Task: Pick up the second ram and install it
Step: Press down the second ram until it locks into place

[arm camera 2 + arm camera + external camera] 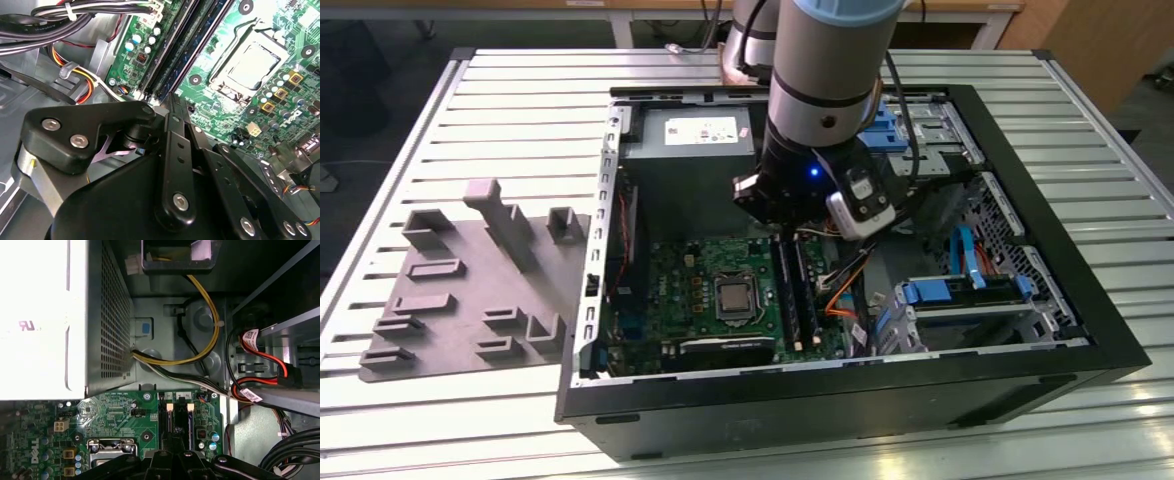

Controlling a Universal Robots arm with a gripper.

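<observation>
My gripper (783,236) is low inside the open computer case, over the power-supply end of the two long memory slots on the green motherboard (687,290). Its black fingers (171,131) come together at the tip, shut. The second ram (189,56), a thin dark blue-green stick, stands on edge in the slot running straight away from the fingertips, with another stick in the slot beside it. In the first wrist view the ram (169,424) lies just beyond the gripper (172,452). Whether the tips touch its top edge I cannot tell.
The bare processor (735,297) sits in its socket beside the slots. The power supply (687,135) fills the case's far corner, and cable bundles (75,20) run near the gripper. Blue drive bays (961,292) are on the exterior view's right. A grey tray (460,285) lies outside the case.
</observation>
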